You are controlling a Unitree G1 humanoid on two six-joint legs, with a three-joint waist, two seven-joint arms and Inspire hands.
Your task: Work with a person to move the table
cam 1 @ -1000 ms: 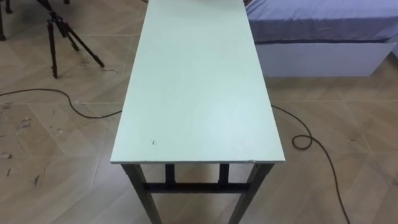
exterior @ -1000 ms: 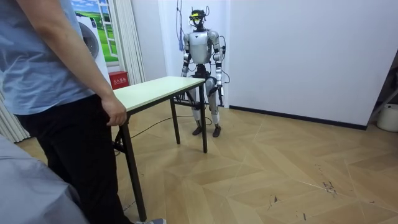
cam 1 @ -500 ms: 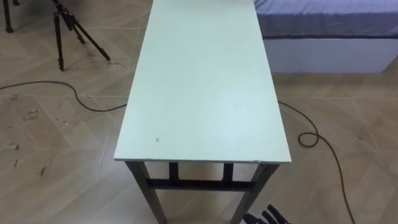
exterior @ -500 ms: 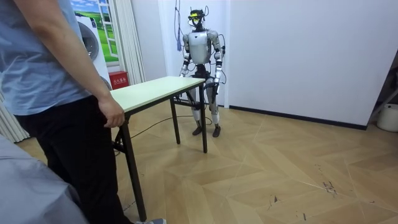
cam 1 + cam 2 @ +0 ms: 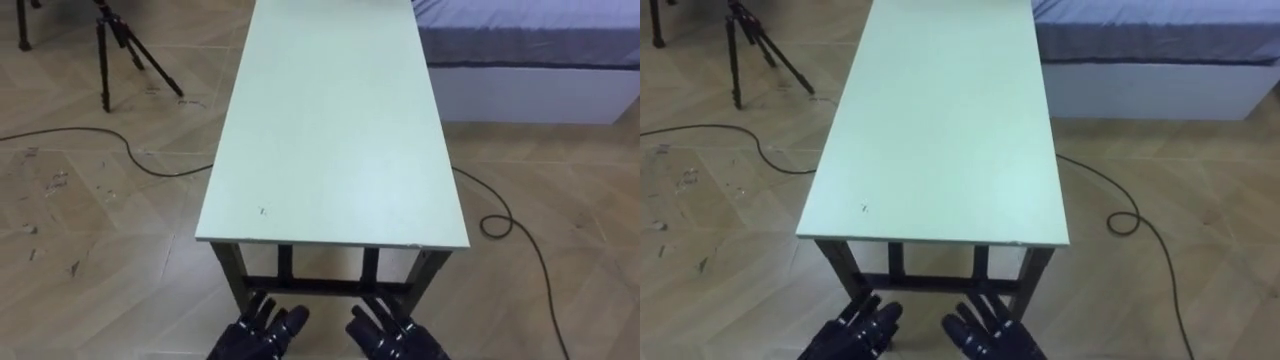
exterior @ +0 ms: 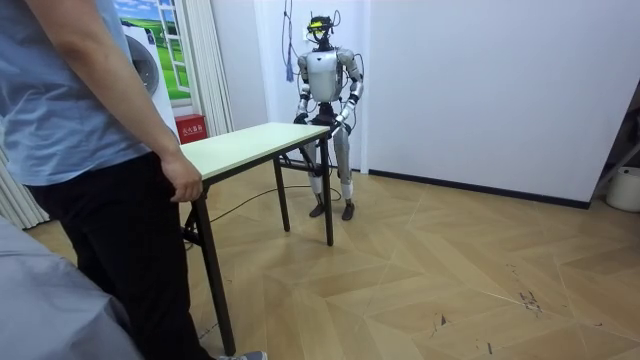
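A long table with a pale green top (image 5: 335, 130) and black legs stretches away from me in the eye views. My left hand (image 5: 258, 335) and right hand (image 5: 395, 338) are held side by side just below its near end, fingers straight and spread, touching nothing. In the room view I stand at the table's (image 6: 255, 145) far end by the white wall, arms raised toward it. A person in a blue shirt stands at the other end, one hand (image 6: 183, 180) curled over the table's edge.
A black tripod (image 5: 115, 45) stands on the wooden floor to the table's left, with a dark cable (image 5: 100, 145) trailing past it. A bed (image 5: 530, 40) with a grey cover is at the right, and another cable (image 5: 500, 225) loops beside it.
Both my hands have come up into the eye views beneath the table's near end. The eye view has tipped down a little. The person and the table have stayed put.
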